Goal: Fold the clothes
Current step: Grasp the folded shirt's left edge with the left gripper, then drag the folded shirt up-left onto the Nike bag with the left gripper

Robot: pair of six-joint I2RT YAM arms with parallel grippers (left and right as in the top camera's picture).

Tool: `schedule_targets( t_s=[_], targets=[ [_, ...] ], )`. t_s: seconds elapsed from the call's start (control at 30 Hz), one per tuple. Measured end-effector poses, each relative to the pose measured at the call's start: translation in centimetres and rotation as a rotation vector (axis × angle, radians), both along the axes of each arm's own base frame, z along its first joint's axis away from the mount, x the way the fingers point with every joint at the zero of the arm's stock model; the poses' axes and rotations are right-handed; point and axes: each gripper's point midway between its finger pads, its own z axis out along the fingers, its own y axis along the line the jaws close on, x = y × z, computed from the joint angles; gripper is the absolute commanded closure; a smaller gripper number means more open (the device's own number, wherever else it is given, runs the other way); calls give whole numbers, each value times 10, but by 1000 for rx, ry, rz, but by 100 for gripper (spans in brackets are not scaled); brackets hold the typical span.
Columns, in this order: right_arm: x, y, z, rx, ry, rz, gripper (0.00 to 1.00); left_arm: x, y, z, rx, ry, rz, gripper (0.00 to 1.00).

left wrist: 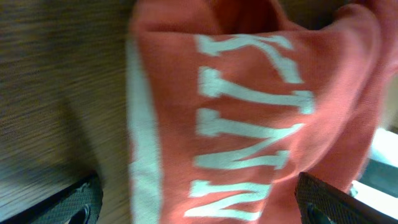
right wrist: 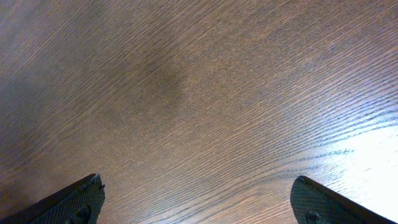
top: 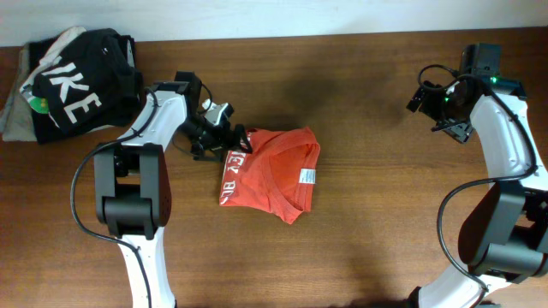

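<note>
Wooden table point(top: 368, 214) bears the T-shirt point(top: 274, 175), lettering point(left wrist: 249, 127) cut off; left claw point(left wrist: 196, 202), right claw point(right wrist: 196, 199) spread.

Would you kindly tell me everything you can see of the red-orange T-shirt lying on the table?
The red-orange T-shirt looks like soft cotton, folded into a compact, slightly rumpled bundle lying flat on the wooden table, left of centre. Along its left edge run white block letters and a white stripe; a small white label shows near the right. The open left gripper straddles its upper-left corner; whether it touches is unclear.
</note>
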Motion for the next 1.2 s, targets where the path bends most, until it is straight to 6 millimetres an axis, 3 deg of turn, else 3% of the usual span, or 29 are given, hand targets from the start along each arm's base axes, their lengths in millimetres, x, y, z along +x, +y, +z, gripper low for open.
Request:
schedule_targets(
  t_s=[0.13,0.23,0.27,0.33,0.37,0.57,0.7,0.73,0.77,0.83,1.2],
  targets=[
    [0,0,0,0,0,0,1,-7,-13,2,-80,6,-12,7],
    [0,0,0,0,0,0,1,-13,-18,0,-103,21,-22,20],
    [0,0,0,0,0,0,1,-15,-19,0,-108,26,-22,25],
    [0,0,0,-1,-1,1,1,-18,-21,-3,-107,30,-30,48],
    [0,0,0,0,0,0,1,-20,-21,-5,-103,30,-37,51],
    [0,0,0,0,0,0,1,-23,-22,-12,-87,36,-45,51],
    [0,0,0,0,0,0,1,-23,-29,-12,-92,28,-56,43],
    [0,0,0,-1,0,1,1,-24,-32,-11,-97,26,-62,50],
    [0,0,0,0,0,0,2,-25,-36,-11,-101,24,-72,71],
    [0,0,0,-1,0,1,1,-27,-43,-12,-94,22,-89,98],
    [0,0,0,-1,0,0,1,-26,-60,-14,-87,-22,-135,100]
  ],
)
